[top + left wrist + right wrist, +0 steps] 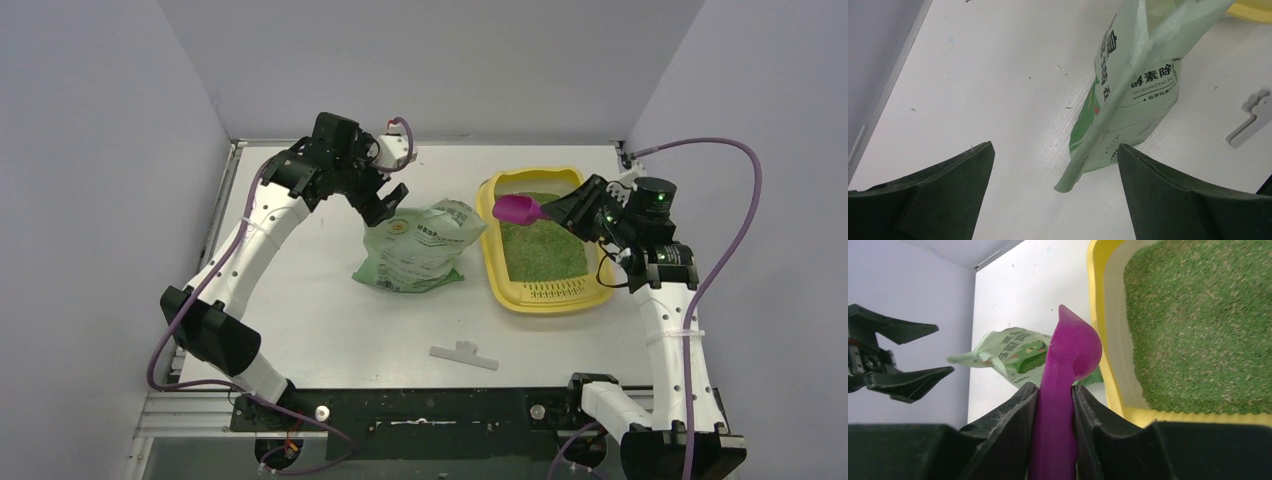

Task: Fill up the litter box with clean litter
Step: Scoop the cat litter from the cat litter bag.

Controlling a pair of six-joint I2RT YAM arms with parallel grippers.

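The right pincer [566,211] clamps the handle of a magenta scoop [517,209], held over the yellow litter box [545,297] on the right side of the bench [330,320]; green clean litter [540,245] covers its floor. The left pincer [390,203] gapes wide, holding nothing, above the green printed bag [415,250]

Recorded plastics and grit.
Saw smooth yellow plastic in the litter box [547,304], gritty grains in the clean litter [540,245], glossy plastic in the scoop [517,209], thin crinkled film in the bag [415,250].
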